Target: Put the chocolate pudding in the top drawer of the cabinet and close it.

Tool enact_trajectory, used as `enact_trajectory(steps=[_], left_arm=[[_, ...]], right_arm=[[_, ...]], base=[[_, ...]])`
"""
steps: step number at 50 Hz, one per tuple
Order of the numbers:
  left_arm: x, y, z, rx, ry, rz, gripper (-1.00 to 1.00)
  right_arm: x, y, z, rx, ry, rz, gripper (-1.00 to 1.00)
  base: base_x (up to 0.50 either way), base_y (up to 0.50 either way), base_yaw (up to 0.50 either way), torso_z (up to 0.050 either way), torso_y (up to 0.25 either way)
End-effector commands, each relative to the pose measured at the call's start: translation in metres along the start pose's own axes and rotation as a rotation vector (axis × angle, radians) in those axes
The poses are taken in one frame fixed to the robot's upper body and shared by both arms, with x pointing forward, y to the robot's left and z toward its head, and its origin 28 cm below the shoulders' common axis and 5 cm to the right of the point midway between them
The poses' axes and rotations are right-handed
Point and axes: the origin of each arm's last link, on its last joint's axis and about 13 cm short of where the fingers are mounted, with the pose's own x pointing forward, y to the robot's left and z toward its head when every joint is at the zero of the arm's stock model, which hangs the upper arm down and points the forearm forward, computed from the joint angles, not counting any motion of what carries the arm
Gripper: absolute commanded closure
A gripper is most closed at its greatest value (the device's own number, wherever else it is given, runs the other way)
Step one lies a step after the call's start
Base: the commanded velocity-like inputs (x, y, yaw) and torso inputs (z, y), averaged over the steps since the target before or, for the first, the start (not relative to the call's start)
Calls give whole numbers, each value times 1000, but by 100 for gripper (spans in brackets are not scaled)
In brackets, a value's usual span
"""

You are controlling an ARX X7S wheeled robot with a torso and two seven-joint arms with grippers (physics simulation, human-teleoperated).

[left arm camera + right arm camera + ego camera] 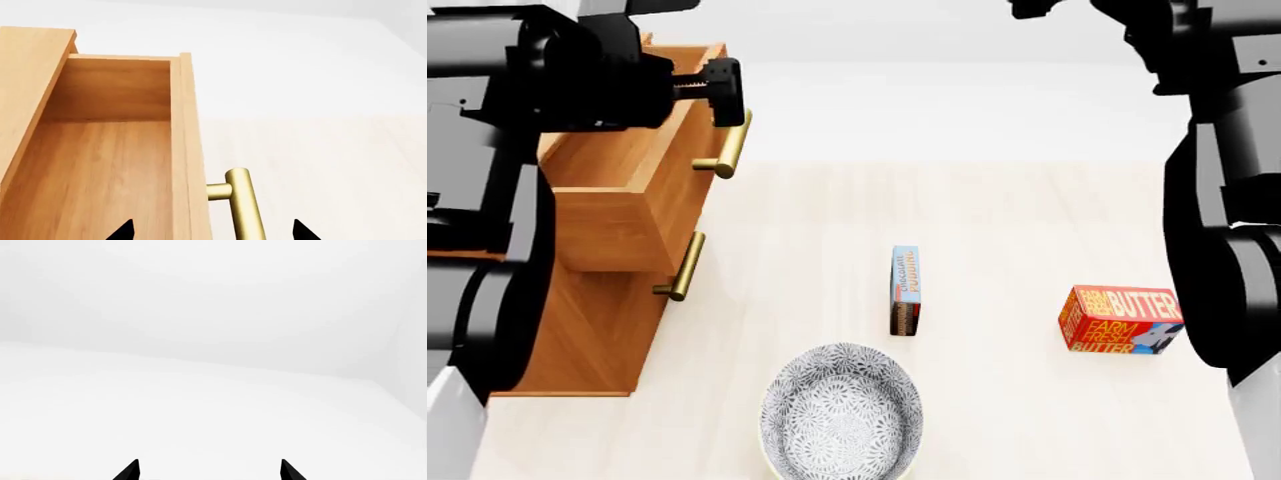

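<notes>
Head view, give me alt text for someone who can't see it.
The left gripper is at the brass handle of the pulled-out top drawer of a wooden cabinet. On the pale table, the chocolate pudding box stands on edge, apart from a butter box and a patterned bowl. The drawer looks empty.

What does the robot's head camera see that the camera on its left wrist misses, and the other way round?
Only the head view shows the chocolate pudding on the table, the butter box, the patterned bowl, the lower drawer and the left gripper by the handle. Only the left wrist view looks straight into the top drawer, and nothing shows on its floor there. Both show that drawer pulled open and its brass handle.
</notes>
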Motion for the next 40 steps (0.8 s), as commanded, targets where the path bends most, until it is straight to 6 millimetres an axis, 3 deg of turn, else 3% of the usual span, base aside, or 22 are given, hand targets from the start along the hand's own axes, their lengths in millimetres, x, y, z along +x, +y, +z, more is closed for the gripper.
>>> enact_trajectory(steps=[1, 30, 40], left_arm=[[5, 3, -9, -13, 25, 7, -100], [13, 4, -29, -18, 73, -4, -100], [16, -4, -34, 3, 92, -36, -100]], right_arm=[[1, 1, -1, -4, 4, 2, -100], [1, 2, -2, -12, 8, 2, -100], [0, 1, -2, -14, 9, 0, -100]], base=[[0, 0, 0, 0, 0], [0, 0, 0, 0, 0], [0, 0, 0, 0, 0]])
